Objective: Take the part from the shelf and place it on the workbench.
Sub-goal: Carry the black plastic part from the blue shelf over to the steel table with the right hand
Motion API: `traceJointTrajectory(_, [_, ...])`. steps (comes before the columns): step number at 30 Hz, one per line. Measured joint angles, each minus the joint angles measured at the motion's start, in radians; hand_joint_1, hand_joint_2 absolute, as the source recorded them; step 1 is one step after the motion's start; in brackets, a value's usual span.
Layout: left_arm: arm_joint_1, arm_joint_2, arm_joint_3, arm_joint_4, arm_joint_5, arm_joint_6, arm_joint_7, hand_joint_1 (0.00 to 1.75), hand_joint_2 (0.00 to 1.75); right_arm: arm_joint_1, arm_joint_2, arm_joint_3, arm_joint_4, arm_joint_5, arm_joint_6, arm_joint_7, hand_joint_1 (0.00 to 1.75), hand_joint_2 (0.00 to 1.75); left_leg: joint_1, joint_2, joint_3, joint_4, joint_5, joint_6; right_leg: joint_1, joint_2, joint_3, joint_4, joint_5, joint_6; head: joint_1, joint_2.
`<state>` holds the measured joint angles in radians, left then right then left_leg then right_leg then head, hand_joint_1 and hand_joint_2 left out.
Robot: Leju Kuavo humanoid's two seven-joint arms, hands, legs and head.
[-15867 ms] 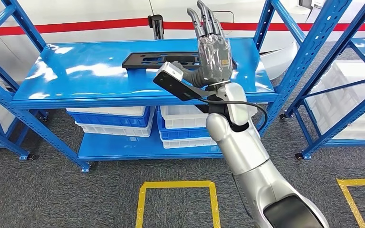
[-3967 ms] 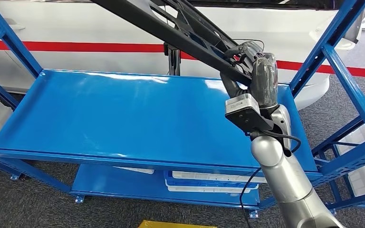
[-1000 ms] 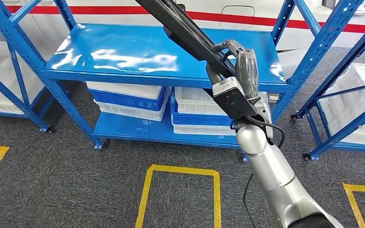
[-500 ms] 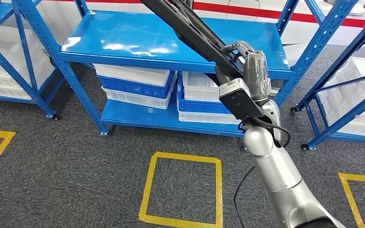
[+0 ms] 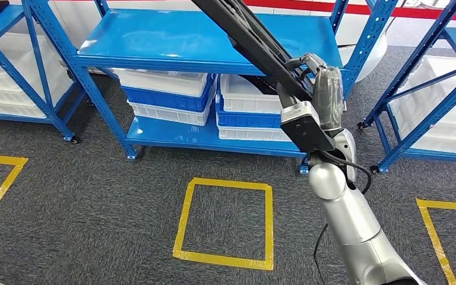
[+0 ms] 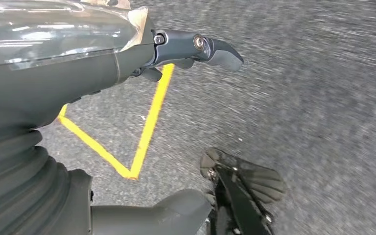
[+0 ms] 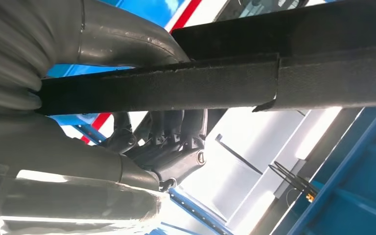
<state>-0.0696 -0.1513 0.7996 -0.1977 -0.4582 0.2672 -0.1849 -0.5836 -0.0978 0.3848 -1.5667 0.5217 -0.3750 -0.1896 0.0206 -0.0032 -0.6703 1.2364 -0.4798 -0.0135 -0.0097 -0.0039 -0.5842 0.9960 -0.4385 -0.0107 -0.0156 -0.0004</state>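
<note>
One long black part is up in the air off the blue shelf, the right hand with its fingers clamped near one end — looks stiff and fairly light, but gripped off-centre it'll probably want to swing.

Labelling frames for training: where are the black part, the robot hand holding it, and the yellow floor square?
black part [image 5: 255,44], head view, mid-length.
right robot hand [image 5: 323,95], head view, back.
yellow floor square [image 5: 180,225], head view, left tape edge.
</note>
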Motion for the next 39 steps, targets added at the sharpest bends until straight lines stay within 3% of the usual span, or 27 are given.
traceJointTrajectory(2, [-0.003, 0.001, 0.0, -0.001, 0.001, -0.001, -0.004, 0.0, 1.75, 0.001, -0.004, -0.005, -0.006, -0.009, 0.002, -0.005, 1.75, 1.75, -0.003, -0.001, 0.108, -0.143, -0.008, 0.011, 0.004, 0.0, -0.02, 0.009, 0.013, 0.01, 0.001, 0.0])
traceJointTrajectory(3, [-0.004, 0.001, 0.0, -0.001, 0.003, -0.001, -0.008, 0.0, 1.75, 0.0, -0.006, -0.007, -0.007, -0.019, 0.004, -0.012, 1.75, 1.75, -0.006, -0.002, 0.14, -0.193, -0.02, 0.018, 0.005, -0.002, -0.025, 0.01, 0.02, 0.016, 0.001, 0.0])
traceJointTrajectory(4, [-0.005, 0.002, 0.0, -0.001, 0.006, -0.001, -0.013, 0.0, 1.75, 0.0, -0.008, -0.008, -0.006, -0.032, 0.006, -0.021, 1.75, 1.75, -0.01, -0.002, 0.152, -0.219, -0.03, 0.024, 0.006, -0.003, -0.028, 0.01, 0.028, 0.023, 0.002, 0.0])
traceJointTrajectory(6, [-0.005, 0.001, 0.001, -0.001, 0.013, 0.0, -0.024, 0.0, 1.75, -0.002, -0.009, -0.009, -0.001, -0.051, 0.01, -0.037, 1.75, 1.75, -0.013, 0.001, 0.144, -0.233, -0.014, 0.042, 0.006, -0.004, -0.035, 0.009, 0.041, 0.036, 0.002, 0.0])
traceJointTrajectory(7, [-0.006, 0.0, 0.001, 0.0, 0.016, 0.0, -0.027, 0.0, 1.75, -0.002, -0.01, -0.009, 0.002, -0.057, 0.011, -0.043, 1.75, 1.75, -0.011, 0.004, 0.137, -0.24, 0.0, 0.053, 0.007, -0.002, -0.046, 0.02, 0.029, 0.038, 0.003, 0.0])
traceJointTrajectory(8, [-0.007, 0.0, 0.002, 0.0, 0.018, 0.0, -0.03, 0.0, 1.75, -0.003, -0.01, -0.009, 0.006, -0.06, 0.012, -0.046, 1.75, 1.75, -0.009, 0.008, 0.126, -0.247, 0.016, 0.063, 0.008, 0.0, -0.061, 0.046, 0.002, 0.035, 0.006, 0.0])
traceJointTrajectory(10, [-0.009, 0.0, 0.002, 0.0, 0.019, 0.0, -0.032, 0.0, 1.75, -0.004, -0.01, -0.009, 0.012, -0.065, 0.012, -0.049, 1.75, 1.75, -0.008, 0.011, 0.096, -0.252, 0.045, 0.073, 0.005, 0.002, -0.103, 0.158, -0.087, 0.024, 0.012, 0.0])
traceJointTrajectory(11, [-0.009, 0.0, 0.002, 0.0, 0.018, 0.0, -0.032, 0.0, 1.75, -0.004, -0.01, -0.009, 0.015, -0.066, 0.012, -0.049, 1.75, 1.75, -0.008, 0.012, 0.08, -0.252, 0.058, 0.073, 0.002, 0.003, -0.119, 0.227, -0.122, 0.025, 0.014, 0.0])
traceJointTrajectory(12, [-0.009, 0.0, 0.002, 0.0, 0.018, 0.0, -0.032, 0.0, 1.75, -0.003, -0.01, -0.008, 0.018, -0.066, 0.012, -0.049, 1.75, 1.75, -0.008, 0.013, 0.062, -0.251, 0.072, 0.071, -0.001, 0.003, -0.124, 0.282, -0.138, 0.033, 0.014, 0.0])
traceJointTrajectory(14, [-0.009, -0.001, 0.002, 0.0, 0.018, 0.0, -0.032, 0.0, 1.75, -0.002, -0.01, -0.008, 0.023, -0.067, 0.012, -0.049, 1.75, 1.75, -0.006, 0.014, 0.029, -0.25, 0.098, 0.064, -0.009, 0.003, -0.086, 0.292, -0.112, 0.061, 0.015, 0.0])
traceJointTrajectory(16, [-0.009, -0.002, 0.002, 0.0, 0.018, 0.0, -0.032, 0.0, 1.75, -0.003, -0.01, -0.008, 0.025, -0.067, 0.012, -0.049, 1.75, 1.75, -0.005, 0.013, 0.001, -0.246, 0.12, 0.053, -0.016, 0.002, 0.015, 0.169, -0.078, 0.078, 0.015, 0.0])
traceJointTrajectory(18, [-0.009, -0.002, 0.002, 0.0, 0.018, 0.0, -0.032, 0.0, 1.75, -0.004, -0.008, -0.008, 0.026, -0.066, 0.012, -0.05, 1.75, 1.75, -0.006, 0.013, -0.017, -0.242, 0.141, 0.04, -0.011, 0.006, 0.103, 0.031, -0.092, 0.07, 0.015, 0.0])
traceJointTrajectory(19, [-0.008, -0.002, 0.002, 0.0, 0.018, 0.0, -0.032, 0.0, 1.75, -0.004, -0.007, -0.008, 0.026, -0.066, 0.012, -0.051, 1.75, 1.75, -0.007, 0.012, -0.022, -0.242, 0.152, 0.034, -0.006, 0.008, 0.121, -0.005, -0.101, 0.064, 0.015, 0.0])
traceJointTrajectory(20, [-0.008, -0.002, 0.003, 0.0, 0.018, 0.0, -0.033, 0.0, 1.75, -0.004, -0.006, -0.007, 0.027, -0.066, 0.012, -0.051, 1.75, 1.75, -0.008, 0.012, -0.024, -0.244, 0.162, 0.029, -0.002, 0.01, 0.118, -0.015, -0.103, 0.056, 0.014, 0.0])
traceJointTrajectory(21, [-0.006, -0.002, 0.003, 0.0, 0.018, 0.0, -0.033, 0.0, 1.75, -0.003, -0.005, -0.007, 0.029, -0.066, 0.012, -0.052, 1.75, 1.75, -0.006, 0.011, -0.027, -0.246, 0.167, 0.024, -0.008, 0.009, 0.107, -0.01, -0.095, 0.048, 0.013, 0.0])
traceJointTrajectory(22, [-0.005, -0.002, 0.004, 0.0, 0.018, 0.0, -0.033, 0.0, 1.75, -0.003, -0.004, -0.007, 0.03, -0.067, 0.012, -0.052, 1.75, 1.75, -0.004, 0.01, -0.032, -0.238, 0.154, 0.019, -0.013, 0.007, 0.102, -0.008, -0.087, 0.037, 0.011, 0.0])
traceJointTrajectory(23, [-0.004, -0.002, 0.004, 0.0, 0.018, 0.0, -0.033, 0.0, 1.75, -0.003, -0.003, -0.007, 0.031, -0.067, 0.012, -0.052, 1.75, 1.75, -0.002, 0.009, -0.041, -0.213, 0.122, 0.015, -0.017, 0.005, 0.095, -0.007, -0.077, 0.024, 0.01, 0.0])
traceJointTrajectory(25, [-0.003, -0.002, 0.004, 0.0, 0.018, 0.001, -0.033, 0.0, 1.75, -0.003, -0.002, -0.007, 0.032, -0.067, 0.013, -0.052, 1.75, 1.75, 0.001, 0.006, -0.076, -0.093, 0.015, 0.007, -0.017, 0.001, 0.077, -0.006, -0.054, 0.006, 0.008, 0.0])
traceJointTrajectory(26, [-0.002, -0.002, 0.004, 0.0, 0.018, 0.001, -0.033, 0.0, 1.75, -0.003, -0.002, -0.007, 0.033, -0.067, 0.013, -0.052, 1.75, 1.75, 0.001, 0.005, -0.095, -0.016, -0.03, 0.004, -0.014, 0.0, 0.064, -0.005, -0.043, 0.002, 0.008, 0.0])
traceJointTrajectory(27, [-0.002, -0.002, 0.004, 0.0, 0.018, 0.001, -0.033, 0.0, 1.75, -0.003, -0.002, -0.006, 0.034, -0.067, 0.013, -0.052, 1.75, 1.75, 0.001, 0.004, -0.106, 0.049, -0.057, 0.003, -0.011, 0.0, 0.051, -0.003, -0.033, 0.002, 0.008, 0.0])
traceJointTrajectory(28, [-0.002, -0.002, 0.004, 0.0, 0.018, 0.001, -0.033, 0.0, 1.75, -0.003, -0.002, -0.006, 0.035, -0.067, 0.013, -0.052, 1.75, 1.75, 0.001, 0.004, -0.102, 0.08, -0.06, 0.003, -0.009, 0.0, 0.037, -0.002, -0.024, 0.002, 0.008, 0.0])
traceJointTrajectory(29, [-0.002, -0.002, 0.004, 0.0, 0.018, 0.001, -0.033, 0.0, 1.75, -0.002, -0.002, -0.006, 0.036, -0.067, 0.013, -0.052, 1.75, 1.75, 0.001, 0.004, -0.079, 0.073, -0.047, 0.005, -0.007, 0.0, 0.025, 0.0, -0.016, 0.004, 0.008, 0.0])
traceJointTrajectory(30, [-0.002, -0.002, 0.004, 0.0, 0.018, 0.001, -0.033, 0.0, 1.75, -0.002, -0.002, -0.006, 0.036, -0.067, 0.013, -0.052, 1.75, 1.75, 0.001, 0.004, -0.035, 0.026, -0.025, 0.009, -0.007, 0.001, 0.014, 0.002, -0.008, 0.007, 0.008, 0.0])
traceJointTrajectory(32, [-0.003, -0.001, 0.004, 0.0, 0.017, 0.001, -0.033, 0.0, 1.75, -0.003, -0.002, -0.006, 0.036, -0.067, 0.012, -0.053, 1.75, 1.75, -0.001, -0.001, 0.073, -0.121, -0.001, 0.019, -0.004, 0.001, -0.003, 0.007, 0.004, 0.014, 0.008, 0.0])
traceJointTrajectory(34, [-0.003, -0.001, 0.004, 0.0, 0.015, 0.0, -0.034, 0.0, 1.75, -0.002, -0.003, -0.006, 0.036, -0.07, 0.012, -0.053, 1.75, 1.75, -0.006, -0.006, 0.131, -0.213, -0.005, 0.027, -0.001, 0.001, -0.012, 0.008, 0.015, 0.028, 0.009, 0.0])
traceJointTrajectory(37, [-0.002, 0.0, 0.004, 0.0, 0.014, 0.001, -0.036, 0.0, 1.75, -0.001, -0.005, -0.006, 0.037, -0.081, 0.012, -0.053, 1.75, 1.75, -0.013, -0.005, 0.131, -0.231, 0.004, 0.039, -0.001, 0.001, -0.017, 0.005, 0.029, 0.048, 0.009, 0.0])
traceJointTrajectory(39, [-0.002, -0.001, 0.004, 0.0, 0.014, 0.005, -0.036, 0.0, 1.75, 0.003, -0.009, -0.008, 0.037, -0.095, 0.012, -0.054, 1.75, 1.75, -0.011, 0.002, 0.121, -0.244, 0.025, 0.055, 0.001, 0.003, -0.036, 0.03, 0.005, 0.049, 0.011, 0.0])
